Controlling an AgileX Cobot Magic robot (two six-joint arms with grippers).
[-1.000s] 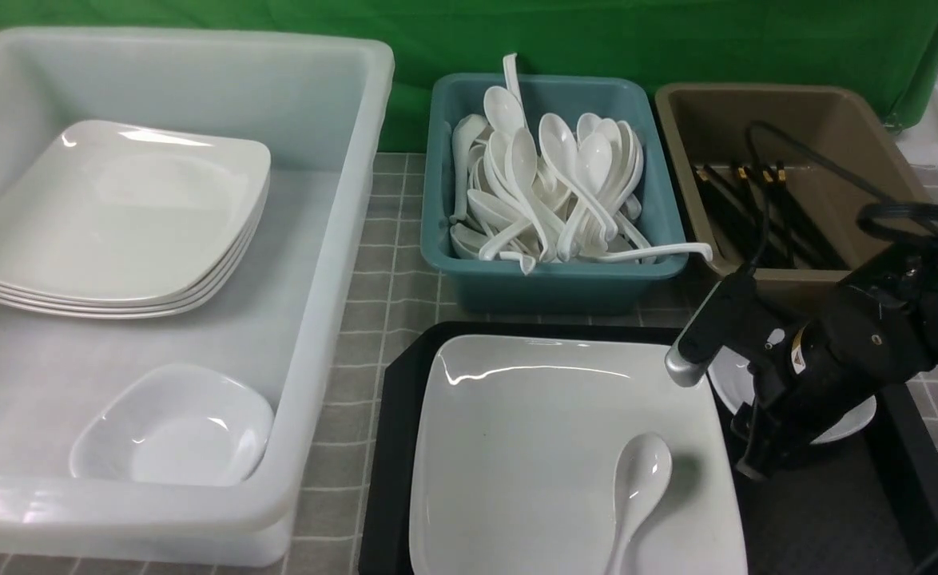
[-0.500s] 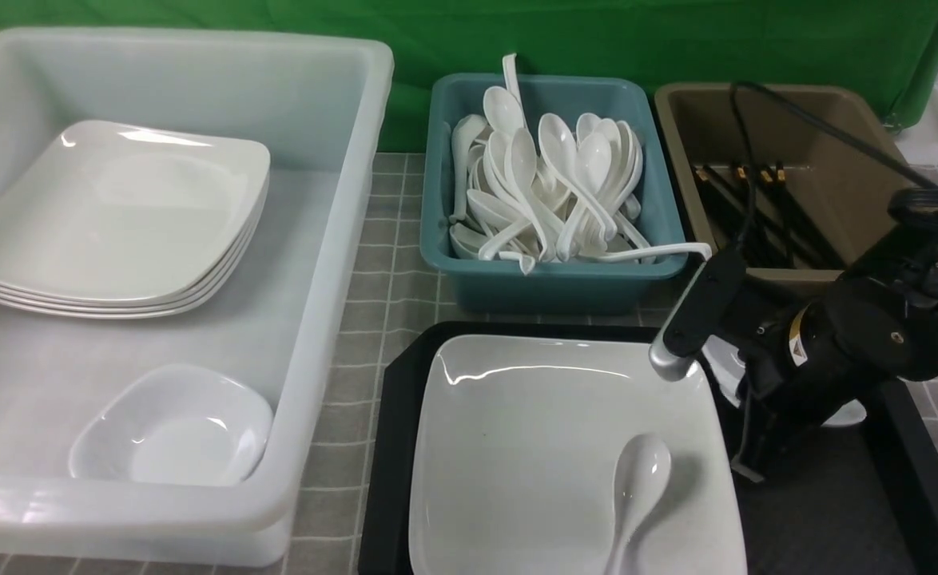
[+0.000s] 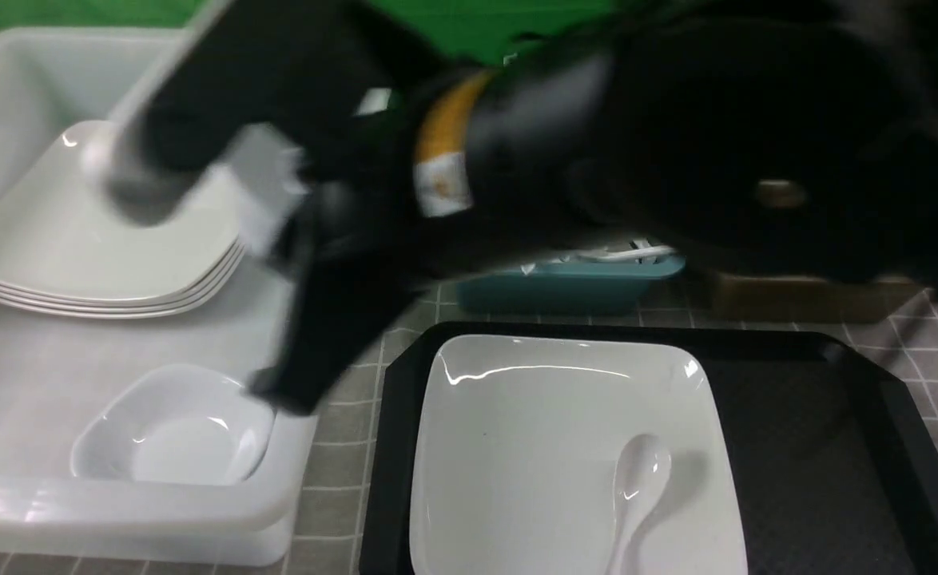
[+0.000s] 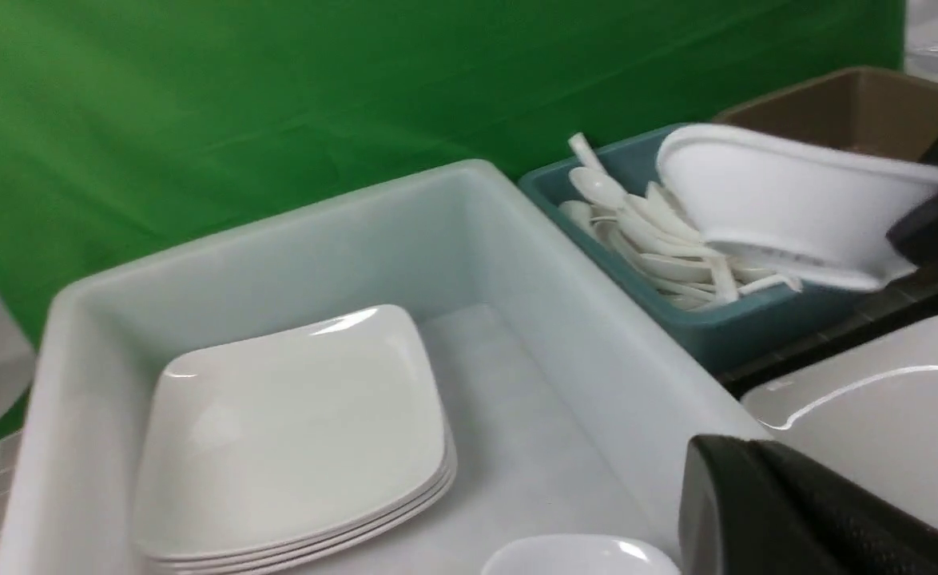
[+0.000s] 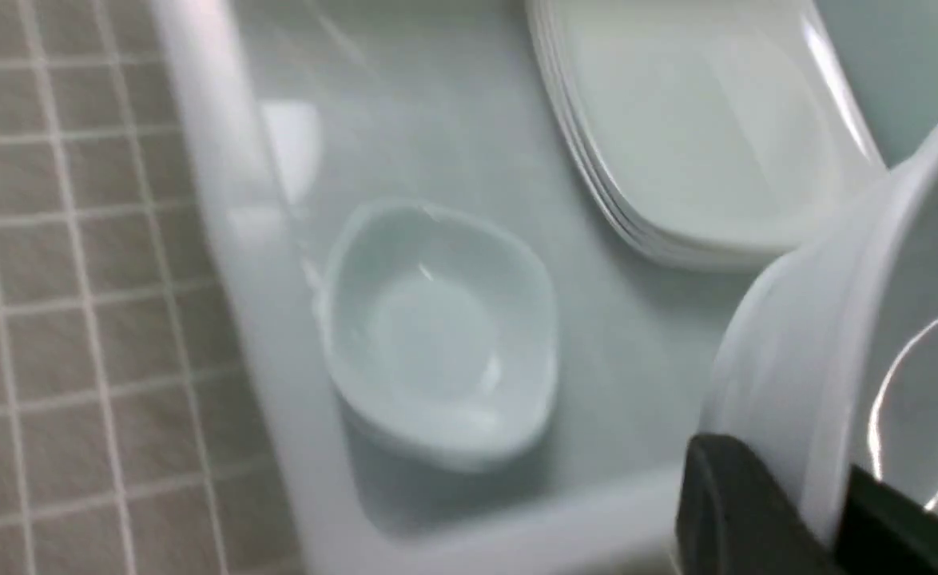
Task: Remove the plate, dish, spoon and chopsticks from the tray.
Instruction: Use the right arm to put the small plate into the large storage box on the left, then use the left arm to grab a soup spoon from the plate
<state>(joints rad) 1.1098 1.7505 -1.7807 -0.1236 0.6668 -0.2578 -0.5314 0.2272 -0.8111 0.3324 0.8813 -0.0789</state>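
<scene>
Our right gripper [image 5: 816, 511] pinches the small white dish [image 5: 804, 335] by its rim between the jaws; our left gripper [image 4: 737, 511] is clenched, holding nothing.

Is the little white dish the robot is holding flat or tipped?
Tipped: the small white glossy dish is pinched by its side in the right tool, its rim somewhat tilted.

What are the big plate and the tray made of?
The plate looks like glazed china, smooth and glossy, with bright shiny streaks, though it could be hard plastic. The tray seems to be black plastic, mostly dull.
</scene>
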